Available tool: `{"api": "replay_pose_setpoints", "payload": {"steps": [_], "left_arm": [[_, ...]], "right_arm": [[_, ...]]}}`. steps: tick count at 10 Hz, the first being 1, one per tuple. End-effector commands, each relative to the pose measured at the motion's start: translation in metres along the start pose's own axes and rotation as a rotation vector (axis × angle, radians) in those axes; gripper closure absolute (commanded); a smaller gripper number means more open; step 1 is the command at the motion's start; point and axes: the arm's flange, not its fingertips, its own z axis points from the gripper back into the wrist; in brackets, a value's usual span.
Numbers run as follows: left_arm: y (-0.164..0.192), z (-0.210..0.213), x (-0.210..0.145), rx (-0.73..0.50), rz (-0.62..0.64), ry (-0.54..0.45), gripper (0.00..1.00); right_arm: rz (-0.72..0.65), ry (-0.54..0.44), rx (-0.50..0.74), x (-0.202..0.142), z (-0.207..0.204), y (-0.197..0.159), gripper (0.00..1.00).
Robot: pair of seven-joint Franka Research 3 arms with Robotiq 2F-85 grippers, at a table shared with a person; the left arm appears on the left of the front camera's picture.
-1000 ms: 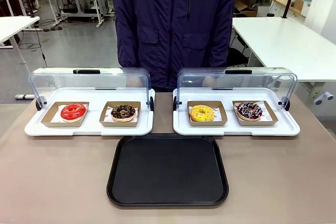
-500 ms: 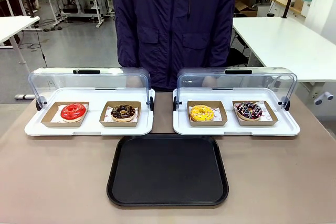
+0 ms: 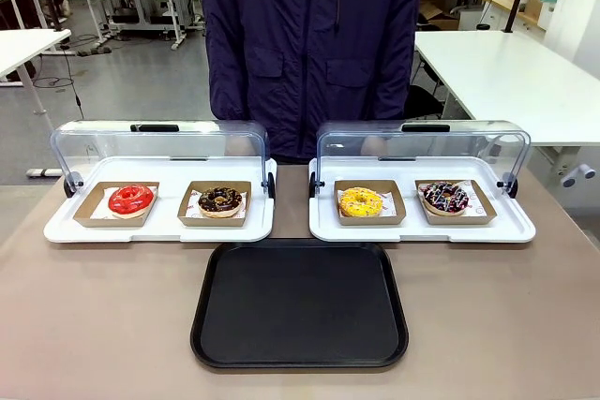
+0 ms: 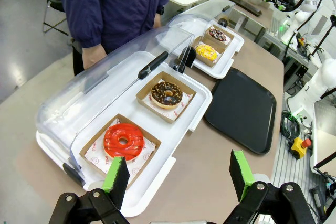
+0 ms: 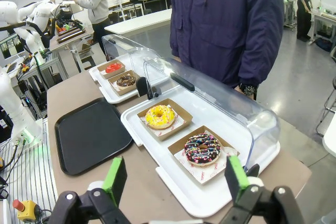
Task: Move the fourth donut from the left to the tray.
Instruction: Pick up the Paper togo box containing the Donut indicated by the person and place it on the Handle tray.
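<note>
The fourth donut (image 3: 445,197), chocolate-iced with white, pink and blue drizzle, sits in its brown cardboard holder (image 3: 457,214) on a white display tray (image 3: 422,229). This display tray lies just beyond the far right corner of the black tray (image 3: 300,304). The yellow-iced donut (image 3: 361,201) shares it, lying nearer the black tray's middle line. A second white display tray (image 3: 159,229), beyond the black tray's far left corner, carries a chocolate donut with golden crumbs (image 3: 220,200) and a red-iced donut (image 3: 130,200). Both clear domed lids are swung up on the side away from the black tray, where a person in a dark blue jacket (image 3: 309,44) stands. The black tray itself is bare. The left gripper (image 4: 177,172) hangs above the table off the black tray's left end, near the red-iced donut, its green pads wide apart with nothing between them. The right gripper (image 5: 175,178) hangs off the right end, near the fourth donut, its jaws likewise spread and empty.
</note>
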Motion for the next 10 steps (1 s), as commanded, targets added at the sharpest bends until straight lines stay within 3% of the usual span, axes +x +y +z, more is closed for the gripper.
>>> {"api": "replay_pose_setpoints", "payload": {"steps": [1,10], "left_arm": [[-0.0004,0.0006,-0.0001,-0.006,-0.002,-0.009,0.0],[-0.0004,0.0006,-0.0001,-0.006,-0.002,-0.009,0.0]], "right_arm": [[0.028,-0.021,-0.002,0.003,-0.0004,-0.0045,0.0],[0.028,-0.021,-0.002,0.003,-0.0004,-0.0045,0.0]]}}
